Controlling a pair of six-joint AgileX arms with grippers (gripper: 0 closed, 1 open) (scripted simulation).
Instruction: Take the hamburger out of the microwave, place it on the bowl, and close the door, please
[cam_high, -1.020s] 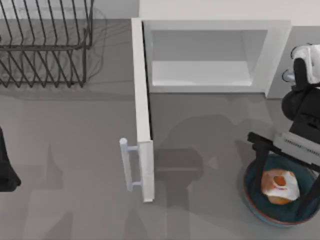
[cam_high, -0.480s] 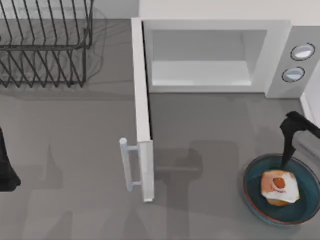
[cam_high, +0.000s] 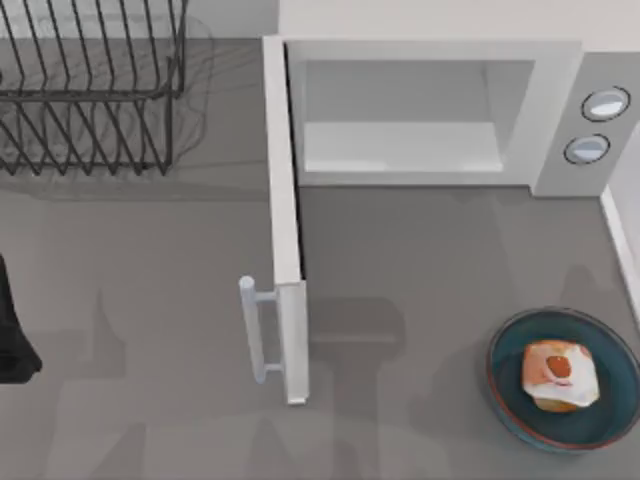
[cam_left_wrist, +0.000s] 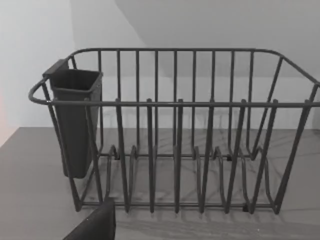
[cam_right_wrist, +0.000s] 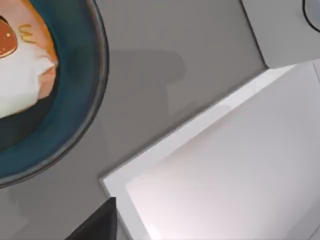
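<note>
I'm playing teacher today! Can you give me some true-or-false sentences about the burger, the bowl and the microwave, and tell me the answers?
1. The burger sits in the bowl. True.
2. The door is shut. False: it stands wide open, swung out toward the table's front.
3. The microwave has food inside. False: its cavity is bare.
4. A wire rack stands left of the microwave. True.
5. The bowl is at the table's left. False: it is at the front right.

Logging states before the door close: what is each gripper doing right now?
Left gripper: parked at the table's left edge, facing the dark wire dish rack; state cannot be told.
Right gripper: state cannot be told.
</note>
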